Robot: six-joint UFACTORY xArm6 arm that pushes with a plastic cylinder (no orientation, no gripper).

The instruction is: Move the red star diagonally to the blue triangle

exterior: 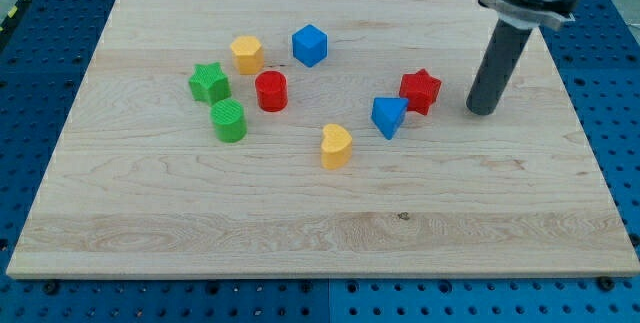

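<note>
The red star [421, 91] sits right of the board's middle. The blue triangle [388, 116] lies just below and to the left of it, and the two look as if they touch. My tip [482, 111] rests on the board to the right of the red star, a short gap away, at about the star's height in the view. The dark rod rises from it toward the view's top right.
On the wooden board [320, 253], a yellow heart [336, 147] lies left of the blue triangle. Further left are a red cylinder [271, 92], a blue cube [310, 45], a yellow hexagon [247, 55], a green star [209, 83] and a green cylinder [229, 121].
</note>
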